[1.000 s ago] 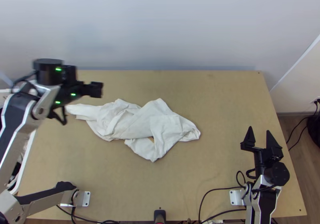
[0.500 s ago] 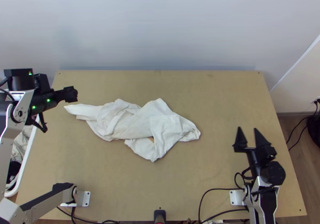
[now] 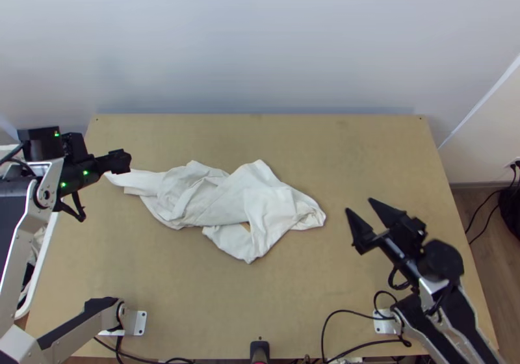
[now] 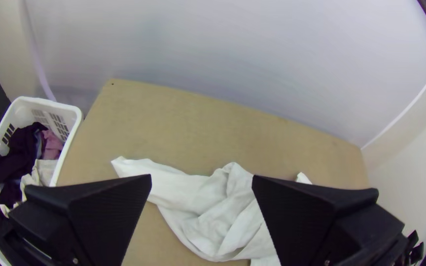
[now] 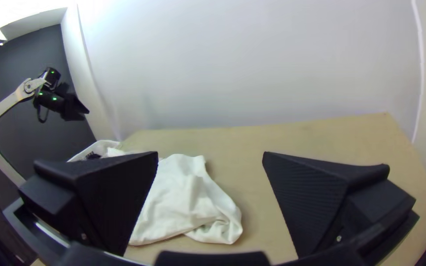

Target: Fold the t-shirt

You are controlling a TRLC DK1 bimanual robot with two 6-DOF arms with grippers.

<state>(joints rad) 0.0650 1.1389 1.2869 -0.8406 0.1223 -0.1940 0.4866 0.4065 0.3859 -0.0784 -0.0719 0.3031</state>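
The black left gripper [image 4: 201, 177] with two wide flat fingers is held wide apart, with nothing in it. It is up high, near the thin left end of the shirt. The black right gripper [image 3: 360, 206] is the same kind. It is wide apart and empty too, beside the shirt's right end.

Between them, the white cloth t-shirt [image 3: 260, 201] lies bunched and twisted on the light wooden surface [image 3: 195, 299]. A little bit of wood peeks through near its middle. It is not folded yet, so I think it must be spread flat first.

A grip could pinch two layers at once, because the cloth is all scrunched up. Then a pull may make the twist tighter. If the fingers close too high, they may get only air.

Past the surface's left edge is a white plastic basket [image 4: 77, 118] with dark and pink clothes. The shirt's thin end could slide off that way if dragged too far.
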